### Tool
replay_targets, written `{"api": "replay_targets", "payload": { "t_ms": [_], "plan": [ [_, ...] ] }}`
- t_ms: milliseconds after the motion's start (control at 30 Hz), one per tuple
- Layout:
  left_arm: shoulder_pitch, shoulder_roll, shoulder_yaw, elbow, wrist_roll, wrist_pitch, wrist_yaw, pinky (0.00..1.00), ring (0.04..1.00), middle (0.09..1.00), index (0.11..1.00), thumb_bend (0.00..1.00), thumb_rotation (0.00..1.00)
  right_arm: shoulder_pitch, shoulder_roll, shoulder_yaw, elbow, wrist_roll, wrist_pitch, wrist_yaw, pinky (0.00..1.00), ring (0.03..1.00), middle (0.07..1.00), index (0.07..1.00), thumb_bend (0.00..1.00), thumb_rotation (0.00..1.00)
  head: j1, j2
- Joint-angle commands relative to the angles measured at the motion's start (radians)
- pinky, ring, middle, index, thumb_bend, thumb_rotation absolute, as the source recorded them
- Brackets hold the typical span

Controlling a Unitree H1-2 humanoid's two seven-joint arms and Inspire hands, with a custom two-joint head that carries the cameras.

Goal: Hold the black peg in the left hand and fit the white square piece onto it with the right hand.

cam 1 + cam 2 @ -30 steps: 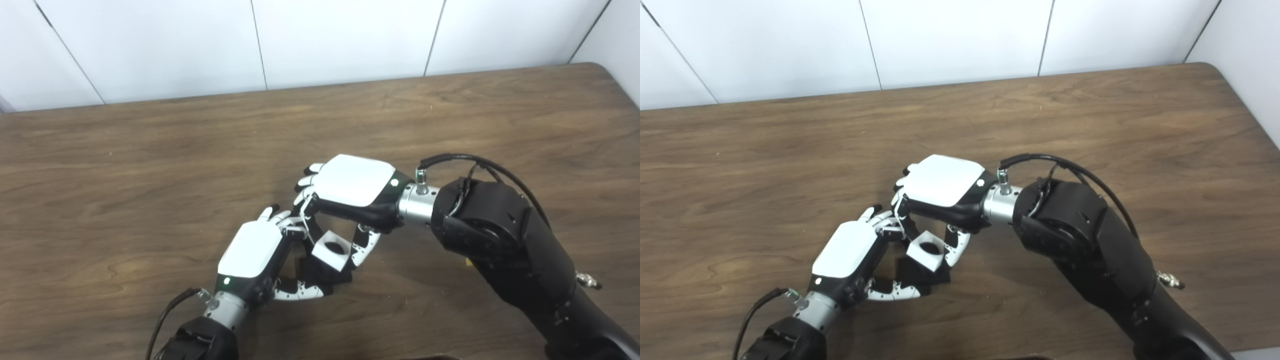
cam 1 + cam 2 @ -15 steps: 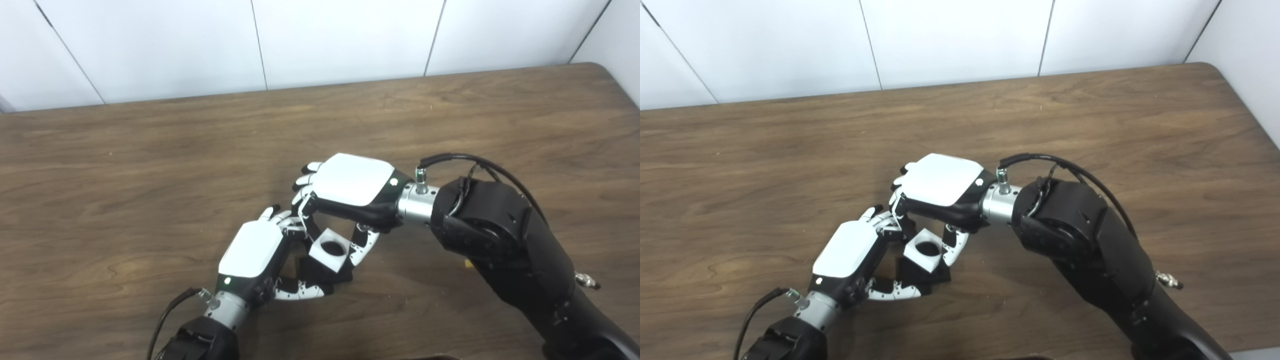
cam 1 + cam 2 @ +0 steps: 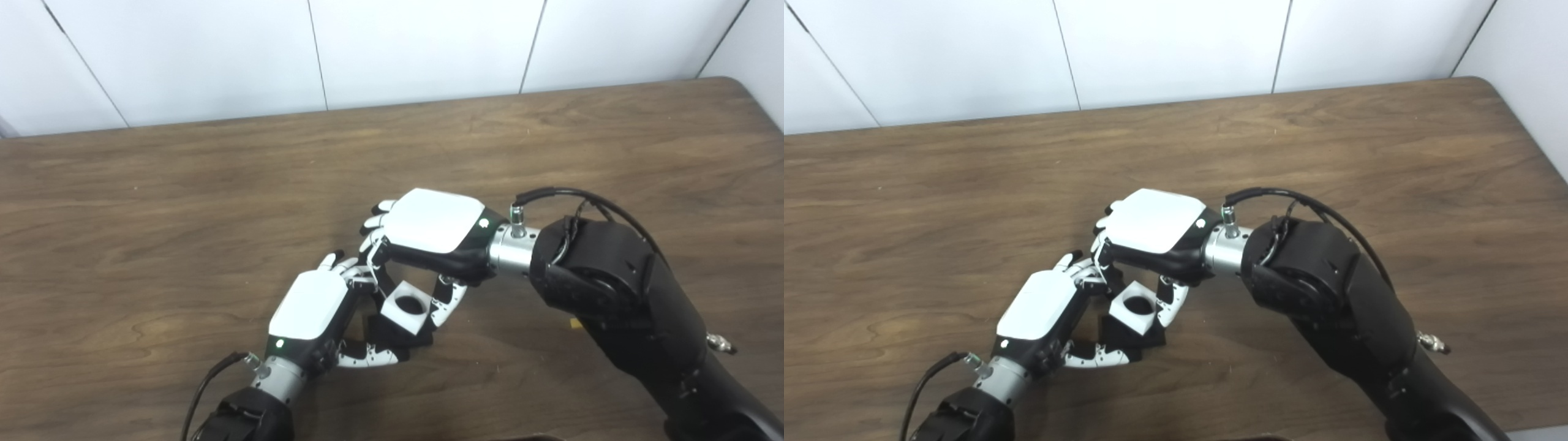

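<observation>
Near the table's front edge, the left hand grips the black peg while the right hand, clamped on the white square piece, appears mid-fitting; next, press it down.

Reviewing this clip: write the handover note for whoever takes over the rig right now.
Left hand: shut on the black peg, low over the table.
Right hand: shut on the white square piece, round hole facing up, directly over the peg.
Done: both parts grasped and brought together.
Cannot tell: whether the piece is seated.
Left: press it fully on, check, release.
</observation>
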Motion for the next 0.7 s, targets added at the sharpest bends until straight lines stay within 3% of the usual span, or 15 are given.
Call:
{"api": "replay_targets", "payload": {
  "t_ms": [0,667],
  "plan": [
    [0.013,0.002,-0.02,0.022,0.001,0.006,-0.065,0.99,0.895,0.801,0.489,0.51,0.05,-0.033,0.008,-0.007,-0.045,-0.001,0.001,-0.002,0.94,0.891,0.788,0.484,0.52,0.13,-0.004,0.007],
    [0.009,0.002,-0.014,0.03,-0.004,0.004,-0.06,0.99,0.895,0.802,0.488,0.51,0.05,-0.029,0.027,-0.009,-0.077,0.008,0.009,0.023,0.91,0.883,0.781,0.482,0.52,0.13,-0.008,0.011]
  ]
}}
